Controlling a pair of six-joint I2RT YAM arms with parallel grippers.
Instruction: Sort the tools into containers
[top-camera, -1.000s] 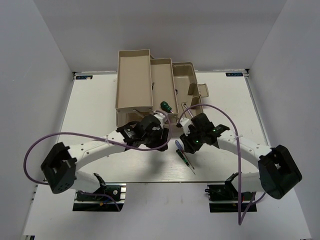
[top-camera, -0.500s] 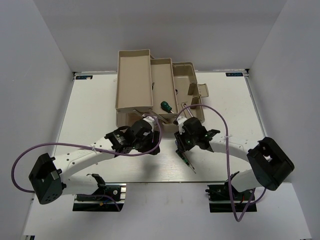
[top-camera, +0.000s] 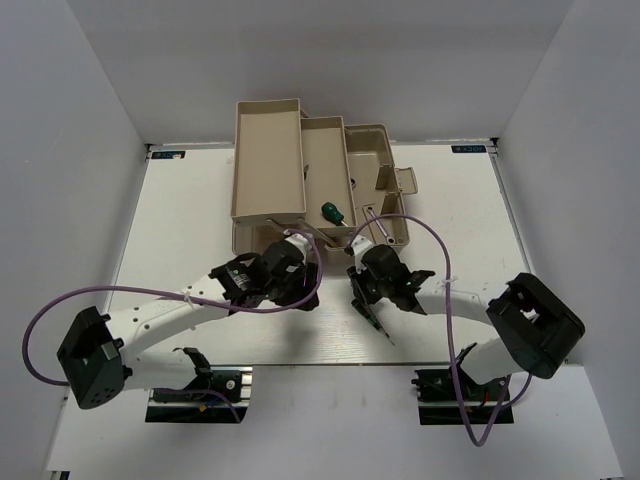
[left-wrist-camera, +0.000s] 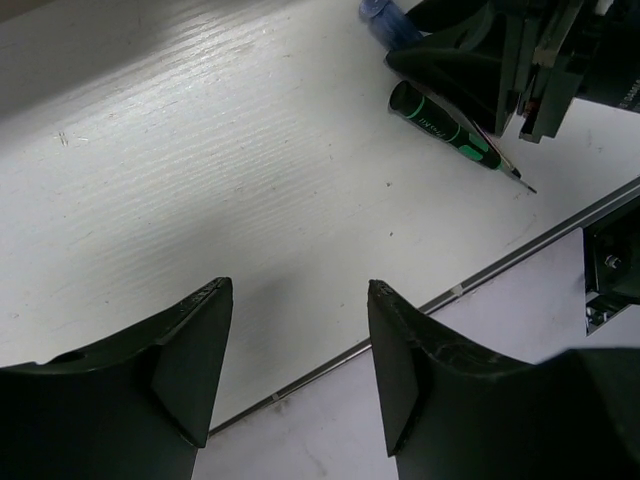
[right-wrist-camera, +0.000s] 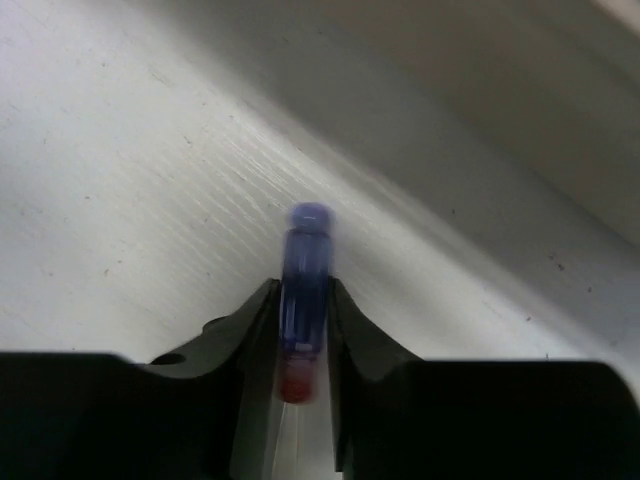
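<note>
The surface (left-wrist-camera: 200, 180) is white and matt with a fine wood-like grain. The purple-handled screwdriver (right-wrist-camera: 305, 270) looks like glossy translucent plastic. The fingers (left-wrist-camera: 190, 370) are matt black plastic, the toolbox (top-camera: 237, 160) smooth beige plastic.

purple-and-red screwdriver (right-wrist-camera: 308, 255), clamped in right gripper (right-wrist-camera: 303, 288), white table (right-wrist-camera: 120, 180)

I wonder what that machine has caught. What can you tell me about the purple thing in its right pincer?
It is a screwdriver with a slim, translucent purple handle that looks like plastic, rounded at its far end and turning red nearer the camera. The handle end points away from the wrist camera, low over the white table. The right pincer has a black finger against each side of it. Its thin shaft shows between the fingers.
</note>
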